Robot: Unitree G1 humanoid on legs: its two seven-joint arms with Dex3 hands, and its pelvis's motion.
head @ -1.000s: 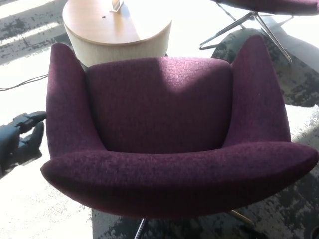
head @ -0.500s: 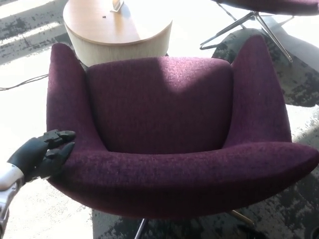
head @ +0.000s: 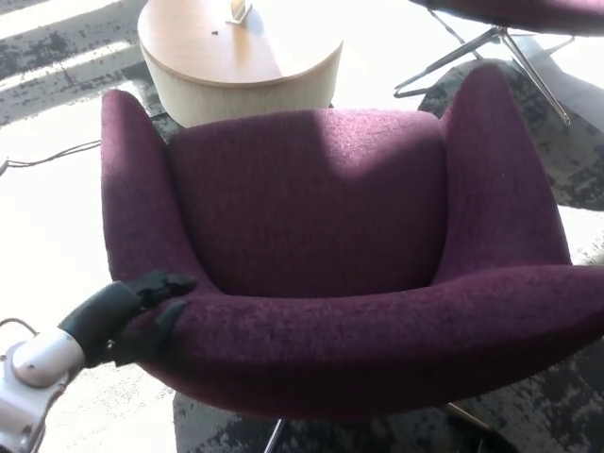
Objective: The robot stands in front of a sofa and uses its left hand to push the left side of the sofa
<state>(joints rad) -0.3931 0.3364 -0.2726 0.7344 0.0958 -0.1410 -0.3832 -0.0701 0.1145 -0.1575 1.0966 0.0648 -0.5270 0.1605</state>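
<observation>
A purple fabric sofa chair (head: pixel 321 236) fills the middle of the head view, its back edge nearest me. My left hand (head: pixel 132 313) comes in from the lower left and presses against the chair's left rear corner, where the left arm meets the back. Its black fingers (head: pixel 168 283) lie spread on the fabric and hold nothing. My right hand does not show.
A round wooden side table (head: pixel 236 57) stands just beyond the chair, with a small object on top. Metal legs of a second chair (head: pixel 500 42) show at the upper right. A cable (head: pixel 52 156) lies on the sunlit floor at left. The chair's own metal legs (head: pixel 274 434) show below.
My left hand has moved right and back toward me onto the chair's left rear corner. The chair's left side has shifted slightly right and toward me, and the whole picture has shifted a little.
</observation>
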